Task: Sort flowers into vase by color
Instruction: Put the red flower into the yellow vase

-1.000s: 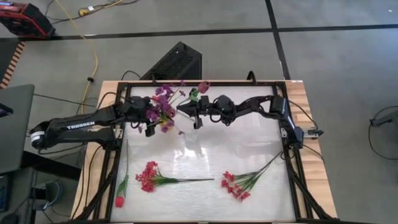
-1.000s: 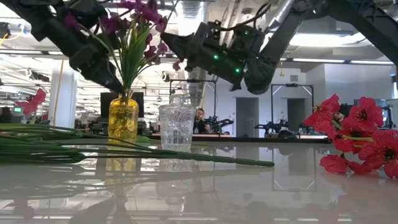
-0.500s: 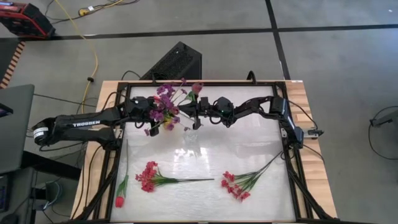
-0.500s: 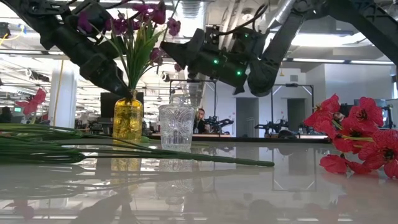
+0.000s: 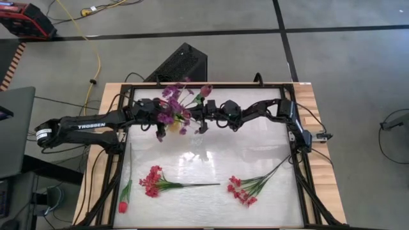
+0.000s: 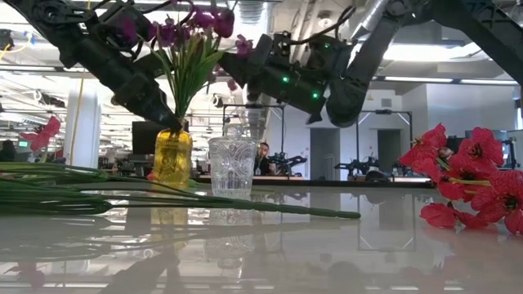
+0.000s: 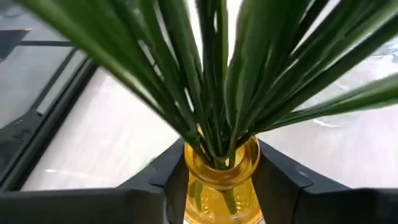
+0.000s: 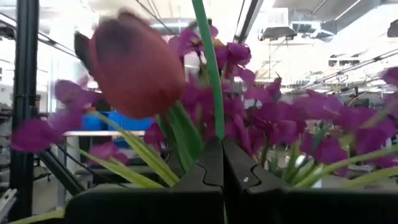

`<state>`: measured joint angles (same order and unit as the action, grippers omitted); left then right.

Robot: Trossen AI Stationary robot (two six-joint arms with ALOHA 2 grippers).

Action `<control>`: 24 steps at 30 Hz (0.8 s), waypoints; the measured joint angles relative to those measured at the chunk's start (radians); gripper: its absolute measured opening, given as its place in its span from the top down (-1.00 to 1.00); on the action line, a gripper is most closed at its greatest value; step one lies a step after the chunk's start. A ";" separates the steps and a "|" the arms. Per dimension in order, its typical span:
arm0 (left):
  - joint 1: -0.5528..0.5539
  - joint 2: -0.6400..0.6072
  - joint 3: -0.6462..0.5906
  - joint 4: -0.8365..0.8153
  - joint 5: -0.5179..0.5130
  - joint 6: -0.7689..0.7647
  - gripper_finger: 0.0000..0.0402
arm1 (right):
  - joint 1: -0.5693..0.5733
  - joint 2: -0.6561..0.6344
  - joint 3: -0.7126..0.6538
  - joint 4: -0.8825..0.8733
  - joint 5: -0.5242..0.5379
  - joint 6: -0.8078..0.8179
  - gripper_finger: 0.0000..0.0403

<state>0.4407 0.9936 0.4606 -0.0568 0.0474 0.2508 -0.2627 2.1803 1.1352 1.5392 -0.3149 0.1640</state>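
- Presently, a yellow glass vase [image 6: 172, 155] is gripped around its neck by the left gripper [image 7: 221, 180], with one dark finger on each side of the glass, as seen in the left wrist view.
- A bunch of purple blossom sprays [image 5: 171, 105] is held in that vase, at the far left of the table [image 5: 255, 160]; its green stems fan upward out of the mouth.
- A dark maroon tulip [image 8: 134, 65] is pinched by its stem in the right gripper [image 8: 222, 158], whose fingers are pressed together on the stem, just right of the purple bunch and raised above the table.
- A clear cut-glass vase [image 6: 232, 166] is seen standing just right of the yellow one in the low view.
- Two red-pink blossom sprays are left lying on the near part of the table: one [image 5: 153, 181] near the middle with its stem pointing right, the other [image 5: 241, 190] farther right.
- A single red tulip [image 5: 123, 206] is laid along the near left edge, blossom toward the near side.
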 joint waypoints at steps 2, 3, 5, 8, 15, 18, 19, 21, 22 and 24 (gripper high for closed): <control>0.000 0.000 0.000 -0.001 -0.006 0.000 0.40 | -0.011 0.000 -0.021 0.028 0.000 0.020 0.93; 0.000 -0.001 -0.005 0.005 -0.006 0.000 0.40 | -0.019 0.000 -0.036 0.029 0.000 0.036 0.93; 0.000 -0.002 -0.017 0.017 -0.002 0.002 0.40 | -0.041 0.000 -0.063 0.027 0.002 0.046 0.93; 0.003 -0.001 -0.025 0.032 0.001 0.008 0.40 | -0.067 0.000 -0.088 0.028 0.013 0.062 0.93; 0.048 -0.009 -0.031 0.132 0.085 0.000 0.40 | -0.026 -0.002 -0.084 0.028 0.010 0.041 0.93; 0.078 -0.013 -0.031 0.165 0.140 -0.021 0.40 | -0.005 -0.005 -0.064 0.029 0.008 0.045 0.93; 0.085 -0.013 -0.031 0.172 0.167 -0.030 0.40 | -0.001 -0.005 -0.055 0.029 0.008 0.044 0.93; 0.099 -0.013 -0.030 0.192 0.233 -0.049 0.41 | 0.002 -0.005 -0.034 0.028 0.008 0.040 0.93; 0.102 -0.013 -0.029 0.199 0.255 -0.055 0.45 | 0.004 -0.005 -0.023 0.029 0.007 0.040 0.93; 0.109 -0.013 -0.028 0.206 0.293 -0.078 0.50 | 0.008 -0.005 0.002 0.029 0.003 0.040 0.93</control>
<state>0.5500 0.9806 0.4328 0.1496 0.3399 0.1724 -0.2543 2.1754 1.1372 1.5681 -0.3123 0.2038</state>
